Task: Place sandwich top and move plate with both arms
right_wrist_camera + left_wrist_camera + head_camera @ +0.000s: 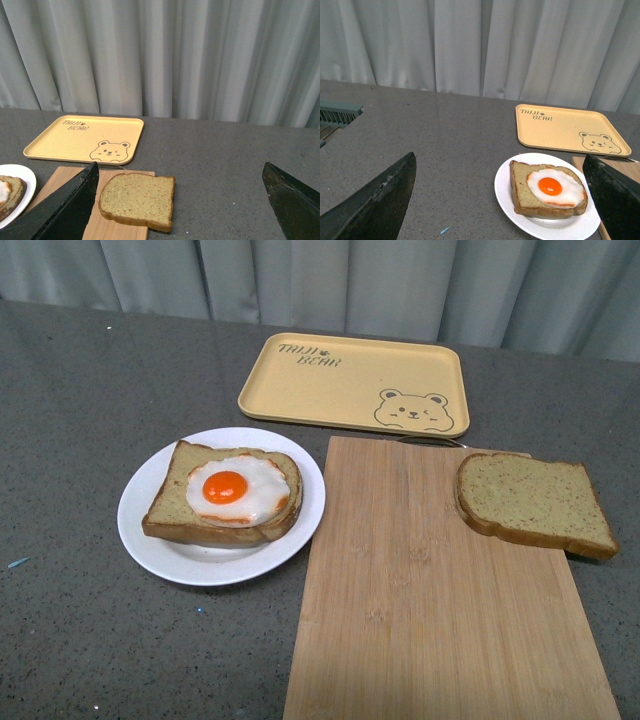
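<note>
The sandwich top (535, 502) is a plain tan slice lying flat on the right edge of a wooden board (430, 600), overhanging it. It also shows in the right wrist view (138, 199). The white plate (160, 540) sits left of the board and holds a bread slice with a fried egg (238, 490); the plate also shows in the left wrist view (512, 205). Neither arm shows in the front view. My left gripper (500, 200) is open and empty, back from the plate. My right gripper (180, 200) is open and empty, back from the sandwich top.
A yellow bear-print tray (350, 380) lies empty behind the board and plate. Grey curtains hang along the table's far edge. A grey grille-like object (337, 114) sits at the table's edge in the left wrist view.
</note>
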